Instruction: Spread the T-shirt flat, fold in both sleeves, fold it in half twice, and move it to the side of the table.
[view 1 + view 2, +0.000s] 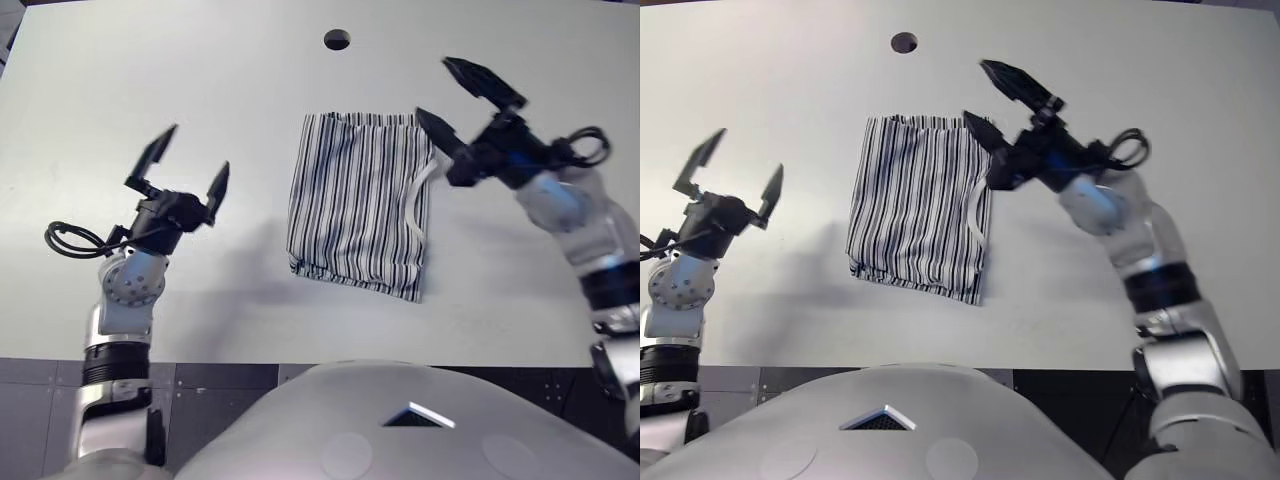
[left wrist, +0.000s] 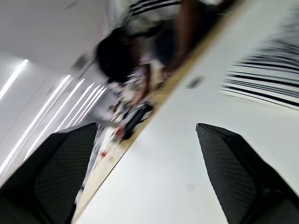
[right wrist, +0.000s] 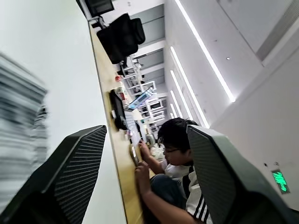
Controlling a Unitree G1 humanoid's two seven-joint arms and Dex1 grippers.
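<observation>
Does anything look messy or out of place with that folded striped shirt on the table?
Mostly tidy. The folded T-shirt lies slightly skewed on the table, and its white neckband loops out along the edge nearest the right tool. Nothing spilled or damaged.

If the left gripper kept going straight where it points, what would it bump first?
Probably nothing on the table; the left gripper seems aimed level, well above it.

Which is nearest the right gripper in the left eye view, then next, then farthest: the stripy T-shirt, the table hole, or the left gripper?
From the right gripper:
1. T-shirt, just beside it, mid-table.
2. table hole, near the far edge.
3. left gripper, across on the left.
</observation>
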